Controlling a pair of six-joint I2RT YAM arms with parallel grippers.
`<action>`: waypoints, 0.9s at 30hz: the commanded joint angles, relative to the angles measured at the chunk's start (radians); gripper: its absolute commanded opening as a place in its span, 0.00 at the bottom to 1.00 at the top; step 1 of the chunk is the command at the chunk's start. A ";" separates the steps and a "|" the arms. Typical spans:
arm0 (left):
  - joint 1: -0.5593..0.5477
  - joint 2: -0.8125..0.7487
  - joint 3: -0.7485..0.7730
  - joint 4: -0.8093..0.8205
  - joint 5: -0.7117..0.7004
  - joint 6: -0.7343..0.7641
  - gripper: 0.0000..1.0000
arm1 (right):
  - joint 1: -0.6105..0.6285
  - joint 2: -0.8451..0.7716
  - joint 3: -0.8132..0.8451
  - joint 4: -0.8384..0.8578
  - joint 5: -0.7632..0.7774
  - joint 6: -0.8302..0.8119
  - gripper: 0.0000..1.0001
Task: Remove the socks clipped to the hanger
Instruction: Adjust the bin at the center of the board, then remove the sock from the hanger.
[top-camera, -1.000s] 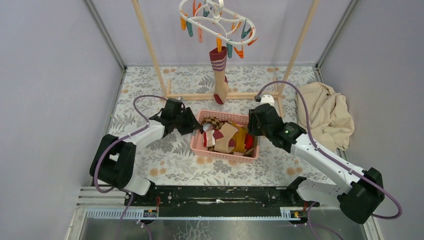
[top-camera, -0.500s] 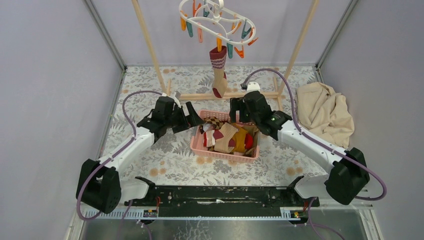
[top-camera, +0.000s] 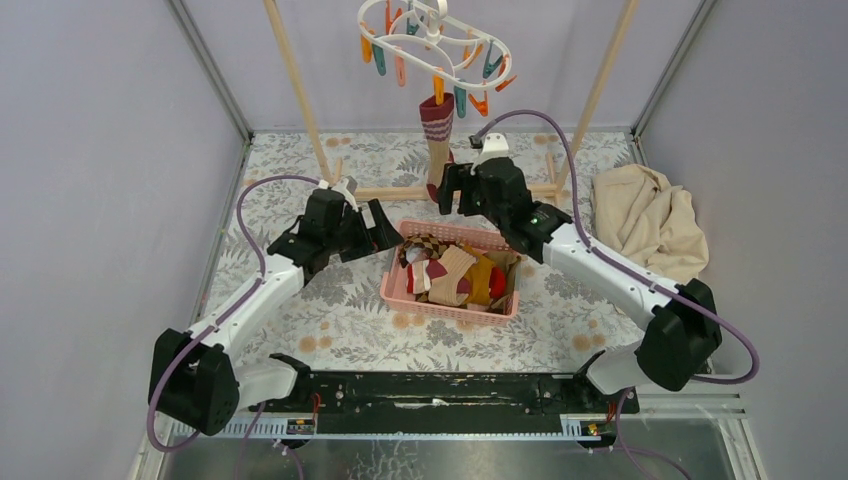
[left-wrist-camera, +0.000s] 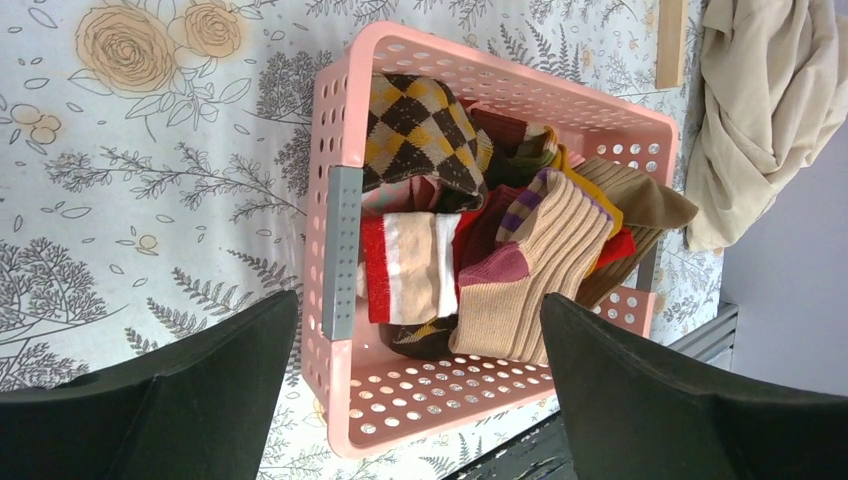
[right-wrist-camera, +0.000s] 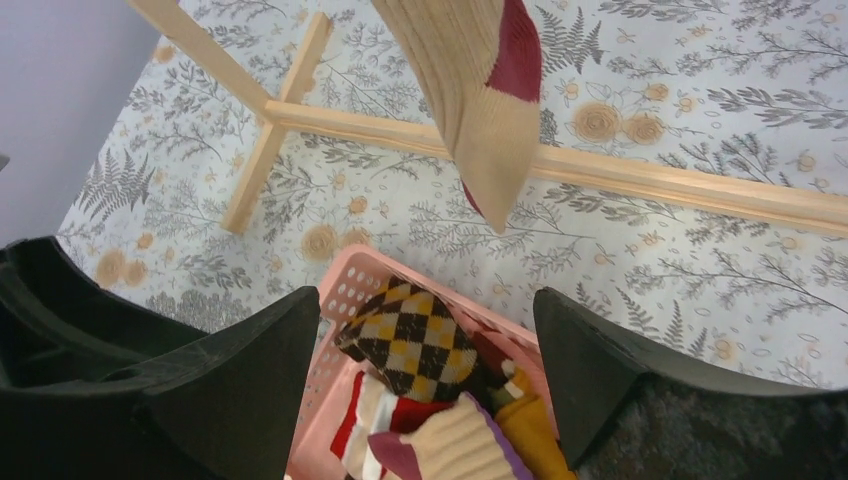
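The white hanger with coloured clips hangs from the rack at the top. One beige sock with maroon stripes stays clipped to it, and its maroon-tipped foot dangles in the right wrist view. My right gripper is open beside that foot and holds nothing. Several other socks lie piled in the pink basket. My left gripper is open and empty at the basket's left end.
The tall wooden rack stands at the back, and its base bar runs along the floral table behind the basket. A beige cloth lies crumpled at the right. Grey walls close both sides.
Both grippers have opened and left the basket. The right arm swung back and left up to the hanging sock's foot. The left arm rose.
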 joint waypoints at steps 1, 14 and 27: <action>0.006 -0.039 0.029 -0.031 -0.032 0.029 0.99 | 0.040 0.038 -0.025 0.196 0.098 0.034 0.86; 0.007 -0.069 -0.002 -0.043 -0.040 0.030 0.99 | 0.118 0.283 -0.018 0.459 0.398 0.000 0.96; 0.006 -0.102 -0.032 -0.059 -0.032 0.041 0.99 | 0.117 0.547 0.175 0.544 0.567 -0.090 1.00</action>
